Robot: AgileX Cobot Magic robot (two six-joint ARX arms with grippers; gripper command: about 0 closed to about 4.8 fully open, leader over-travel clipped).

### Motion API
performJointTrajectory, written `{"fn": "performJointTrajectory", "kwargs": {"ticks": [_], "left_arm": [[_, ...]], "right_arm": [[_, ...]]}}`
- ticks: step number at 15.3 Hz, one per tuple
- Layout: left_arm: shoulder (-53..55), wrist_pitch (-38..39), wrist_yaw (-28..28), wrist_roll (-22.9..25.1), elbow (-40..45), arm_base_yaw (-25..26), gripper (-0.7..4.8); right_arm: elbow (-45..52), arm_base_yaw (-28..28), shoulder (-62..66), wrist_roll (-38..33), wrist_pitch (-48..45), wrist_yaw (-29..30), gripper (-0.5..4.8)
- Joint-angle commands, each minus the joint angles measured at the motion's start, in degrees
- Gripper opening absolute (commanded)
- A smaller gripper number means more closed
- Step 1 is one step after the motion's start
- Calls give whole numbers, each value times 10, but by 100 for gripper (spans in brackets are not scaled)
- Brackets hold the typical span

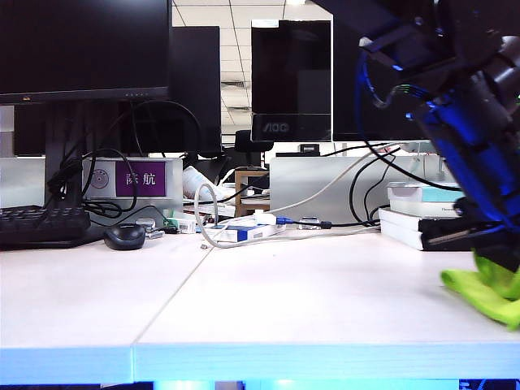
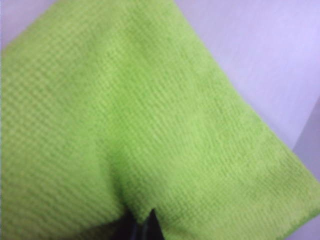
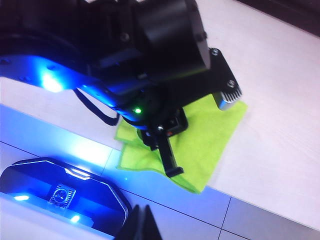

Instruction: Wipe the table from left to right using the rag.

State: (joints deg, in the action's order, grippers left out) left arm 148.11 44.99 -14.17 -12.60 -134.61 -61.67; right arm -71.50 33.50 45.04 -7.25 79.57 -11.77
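Observation:
The neon yellow-green rag (image 1: 485, 294) lies on the white table (image 1: 268, 301) at its far right, near the front edge. In the left wrist view the rag (image 2: 150, 115) fills nearly the whole picture, and my left gripper (image 2: 142, 226) is shut on a pinch of its cloth. From the right wrist view the left arm hangs over the rag (image 3: 210, 135), one dark finger (image 3: 168, 159) pressed onto it by the table's edge (image 3: 260, 200). My right gripper (image 3: 143, 222) is shut on nothing, off the table and above the floor.
A keyboard (image 1: 41, 223), a mouse (image 1: 124, 236), cables and a power strip (image 1: 244, 231) line the back, under monitors (image 1: 291, 81). A stack of books (image 1: 414, 221) sits behind the rag. Beside the table, a base unit with blue lights (image 3: 60, 192) stands on the tiled floor.

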Motion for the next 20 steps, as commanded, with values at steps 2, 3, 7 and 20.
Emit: {"fn": "performJointTrajectory", "kwargs": {"ticks": [2, 3, 7, 20], "left_arm": [[26, 12, -16, -28, -22, -4, -6], [26, 9, -17, -29, -22, -4, -6], [27, -25, -28, -51, -22, -9, -6], [42, -109, -52, -114, -23, -15, -6]], "right_arm": [[-2, 0, -1, -2, -5, 1, -1], [-2, 0, -1, -2, -5, 1, -1], [-2, 0, -1, -2, -5, 1, -2], [-2, 0, -1, -2, -5, -1, -1]]}}
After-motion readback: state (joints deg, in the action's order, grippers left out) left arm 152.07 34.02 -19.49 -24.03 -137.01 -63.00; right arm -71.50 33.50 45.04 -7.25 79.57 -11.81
